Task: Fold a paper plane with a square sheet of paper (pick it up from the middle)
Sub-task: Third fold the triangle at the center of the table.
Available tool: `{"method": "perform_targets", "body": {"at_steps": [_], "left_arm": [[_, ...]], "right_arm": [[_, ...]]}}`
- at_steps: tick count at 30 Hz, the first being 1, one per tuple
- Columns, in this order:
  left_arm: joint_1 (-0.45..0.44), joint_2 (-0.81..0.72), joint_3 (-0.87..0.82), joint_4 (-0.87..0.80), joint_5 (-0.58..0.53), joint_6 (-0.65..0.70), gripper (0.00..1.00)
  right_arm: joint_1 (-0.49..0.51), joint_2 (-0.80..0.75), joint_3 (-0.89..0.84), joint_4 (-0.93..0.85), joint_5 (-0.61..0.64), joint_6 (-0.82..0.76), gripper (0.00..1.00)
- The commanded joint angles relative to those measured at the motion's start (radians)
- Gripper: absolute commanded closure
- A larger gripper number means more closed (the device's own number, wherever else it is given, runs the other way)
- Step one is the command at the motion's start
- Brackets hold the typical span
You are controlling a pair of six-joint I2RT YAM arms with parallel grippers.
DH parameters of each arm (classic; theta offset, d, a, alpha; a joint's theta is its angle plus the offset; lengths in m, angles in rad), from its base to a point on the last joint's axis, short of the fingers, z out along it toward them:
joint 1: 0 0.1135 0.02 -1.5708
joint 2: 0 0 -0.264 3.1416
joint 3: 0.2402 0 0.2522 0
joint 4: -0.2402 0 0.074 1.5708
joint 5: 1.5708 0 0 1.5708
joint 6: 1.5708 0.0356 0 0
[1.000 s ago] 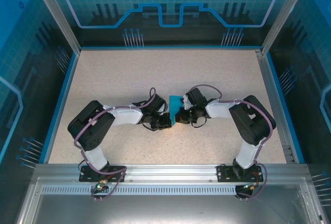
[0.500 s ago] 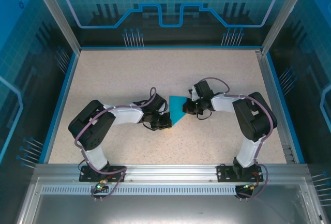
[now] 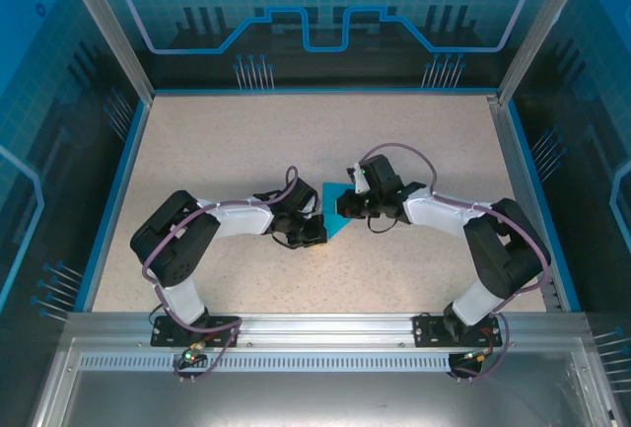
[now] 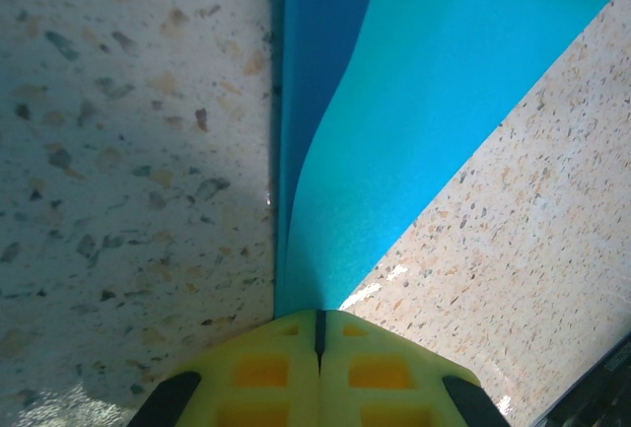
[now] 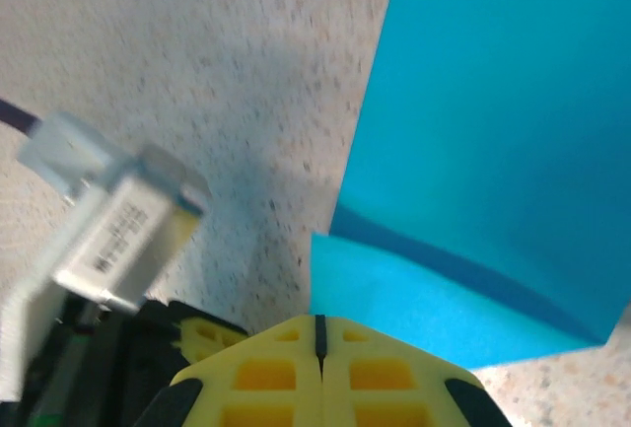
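In the middle of the speckled, stone-look desk [image 3: 227, 151] lies the sheet of paper [image 3: 338, 212], thin, plain cyan-blue and partly folded, with both arms reaching in on it from either side. The left gripper [image 3: 315, 236] sits at its near-left tip and the right gripper [image 3: 352, 209] at its right edge.

On the left wrist camera the left gripper [image 4: 317, 333] has its yellow jaws pressed together, just a thin seam between them. The sheet [image 4: 434, 102] narrows to a sharp point right at their tips. One layer curves up over a darker strip beneath, and I cannot tell whether that point is actually pinched.

Over on the right wrist camera the right gripper [image 5: 318, 338] also has its jaws closed tight. A small lighter flap of the sheet [image 5: 493, 131] lies just beyond the tips, over the broad smooth layer, with a shadowed crease between them.
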Motion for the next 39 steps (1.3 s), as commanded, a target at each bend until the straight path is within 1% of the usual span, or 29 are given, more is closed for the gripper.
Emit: {"method": "perform_targets", "body": {"at_steps": [1,7,11,17,24,28,33,36,39], "left_arm": [[0.002,0.044,-0.017,-0.131,-0.04,0.017,1.0],[0.002,0.046,-0.016,-0.132,-0.041,0.018,1.0],[0.002,0.055,-0.01,-0.143,-0.039,0.022,1.0],[0.001,0.061,-0.009,-0.155,-0.041,0.032,1.0],[-0.001,0.074,-0.022,-0.15,-0.039,0.037,1.0],[0.0,0.069,-0.017,-0.152,-0.036,0.041,1.0],[0.001,0.029,0.007,-0.159,-0.031,0.045,0.98],[0.0,-0.031,0.043,-0.164,-0.027,0.069,0.91],[0.0,-0.092,0.086,-0.131,-0.017,0.09,0.8]], "right_arm": [[0.037,0.052,-0.02,0.008,-0.032,0.026,0.96],[0.038,0.134,-0.022,0.047,-0.068,0.036,0.96],[0.015,0.191,-0.016,0.056,-0.088,0.023,0.96],[-0.084,0.193,-0.046,0.061,-0.078,-0.005,0.96],[-0.2,0.17,-0.029,0.012,-0.042,-0.053,0.96],[-0.227,0.121,0.014,-0.051,-0.045,-0.023,0.95],[-0.227,-0.008,0.037,-0.12,0.023,0.008,0.93],[-0.227,-0.091,-0.003,-0.125,0.049,0.033,0.87],[-0.227,-0.15,-0.047,-0.119,0.052,0.058,0.76]]}}
